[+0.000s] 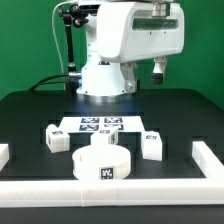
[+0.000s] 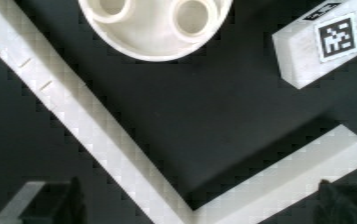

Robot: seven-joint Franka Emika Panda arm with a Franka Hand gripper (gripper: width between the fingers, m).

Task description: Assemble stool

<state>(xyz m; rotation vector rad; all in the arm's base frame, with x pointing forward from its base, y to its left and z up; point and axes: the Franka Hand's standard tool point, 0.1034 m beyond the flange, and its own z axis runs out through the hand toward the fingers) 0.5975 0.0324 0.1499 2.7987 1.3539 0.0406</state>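
Note:
The round white seat (image 1: 103,165) lies near the front middle of the black table, a tag on its rim. In the wrist view the seat (image 2: 152,25) shows two round hollows. One white leg (image 1: 57,138) lies to the exterior view's left. Another leg (image 1: 152,146) lies to the right, and a third (image 1: 113,142) sits just behind the seat. One tagged leg (image 2: 326,45) shows in the wrist view. My gripper (image 1: 150,75) hangs high above the table's front right. It (image 2: 189,205) is open and empty, fingertips (image 2: 42,200) wide apart.
The marker board (image 1: 100,125) lies flat behind the seat. White border rails run along the front (image 1: 110,195), left (image 1: 4,152) and right (image 1: 205,155). In the wrist view two rails (image 2: 86,120) meet in a corner. The arm's base (image 1: 100,75) stands at the back.

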